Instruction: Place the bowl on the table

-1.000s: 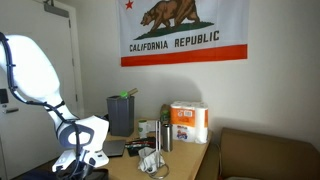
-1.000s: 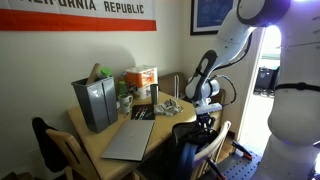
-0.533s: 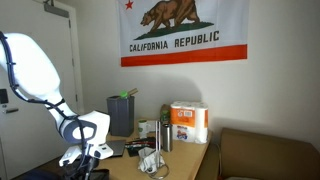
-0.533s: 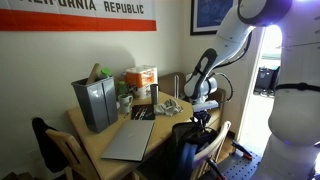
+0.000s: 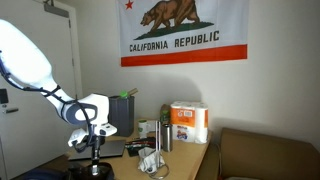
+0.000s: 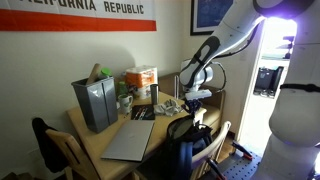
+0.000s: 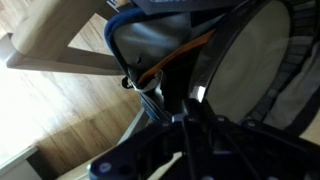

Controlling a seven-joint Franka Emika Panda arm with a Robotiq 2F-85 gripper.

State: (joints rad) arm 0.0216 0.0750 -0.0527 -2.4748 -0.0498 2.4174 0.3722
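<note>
In the wrist view the bowl fills the upper right: a round, pale inside with a dark rim. My gripper is shut on its rim, with the dark fingers close together. In an exterior view the gripper hangs left of the table, with the bowl under it. In an exterior view the gripper is off the near corner of the tan table, above a dark bag.
On the table stand a paper-towel pack, a steel cup, a grey bin, a laptop and small clutter. A brown couch is beside it. A dark bag on a chair sits below the gripper.
The arm has risen and carried the gripper and bowl up from the dark bag, farther above table height.
</note>
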